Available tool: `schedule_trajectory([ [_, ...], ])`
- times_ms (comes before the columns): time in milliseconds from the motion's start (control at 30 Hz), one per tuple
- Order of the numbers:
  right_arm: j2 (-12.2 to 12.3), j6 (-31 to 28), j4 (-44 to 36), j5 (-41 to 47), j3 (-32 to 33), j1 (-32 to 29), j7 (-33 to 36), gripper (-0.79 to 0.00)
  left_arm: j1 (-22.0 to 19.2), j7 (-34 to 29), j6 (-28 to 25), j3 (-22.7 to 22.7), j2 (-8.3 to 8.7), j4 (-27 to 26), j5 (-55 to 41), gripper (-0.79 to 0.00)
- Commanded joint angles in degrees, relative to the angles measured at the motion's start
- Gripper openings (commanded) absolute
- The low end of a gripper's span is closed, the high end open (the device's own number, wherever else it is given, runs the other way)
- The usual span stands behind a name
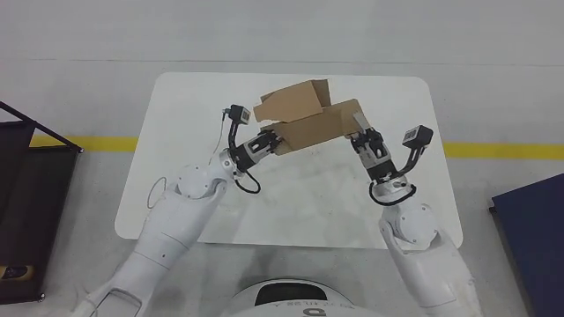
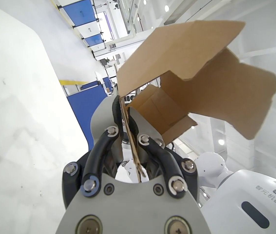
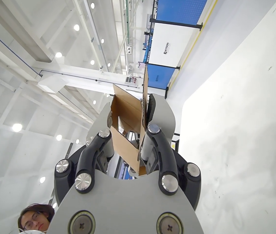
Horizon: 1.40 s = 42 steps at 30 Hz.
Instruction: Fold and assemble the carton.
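Observation:
A brown cardboard carton [image 1: 308,114], partly unfolded with its flaps loose, hangs above the far half of the white table [image 1: 185,114], held by my left arm. My left gripper [image 1: 267,145] is shut on the carton's left edge. In the left wrist view that gripper [image 2: 124,112] pinches a thin cardboard panel, and the carton [image 2: 189,74] opens out beyond it. My right gripper [image 1: 361,138] is open around the carton's right end. In the right wrist view that gripper [image 3: 130,112] is open, with panels of the carton [image 3: 125,113] between its fingers.
A dark rack [image 1: 26,167] stands on the floor to the left of the table, and a blue mat [image 1: 538,229] lies to its right. A yellow floor line [image 1: 502,150] runs behind the table. The table's near half [image 1: 300,211] is bare.

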Motion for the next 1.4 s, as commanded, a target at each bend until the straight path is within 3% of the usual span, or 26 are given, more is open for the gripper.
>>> schedule_trajectory([
  [0,0.0,-0.3,-0.1,0.5,0.5,-0.2,0.6,-0.440,-0.3,-0.3,-0.4,-0.6,0.28,0.2,3.6,-0.785],
  [333,0.3,-0.8,0.3,0.2,7.1,-0.8,-4.2,-0.437,0.0,-0.9,-2.1,-3.2,1.11,-2.0,6.3,-0.785],
  [533,0.4,-2.1,-3.5,-1.1,10.3,-1.6,-5.7,-0.434,-0.1,-2.8,-2.2,-3.7,1.42,-2.3,6.1,-0.785],
  [667,0.7,-0.5,-5.5,0.1,9.0,-0.9,3.6,-0.468,-0.3,-5.0,-2.6,-3.3,1.59,-2.5,6.1,-0.785],
  [867,1.3,5.6,1.0,-3.6,4.8,6.1,18.9,-0.477,-0.6,-7.7,-3.0,-3.1,1.89,-2.9,6.6,-0.785],
  [1133,1.4,5.9,4.2,-0.9,3.3,9.6,24.7,-0.462,-0.3,-10.7,-2.3,-3.2,2.44,-3.5,6.8,-0.785],
  [1367,1.9,8.7,5.7,5.8,3.7,11.4,35.2,-0.480,-0.3,-11.3,-1.8,-3.3,2.76,-3.3,6.9,-0.785],
])
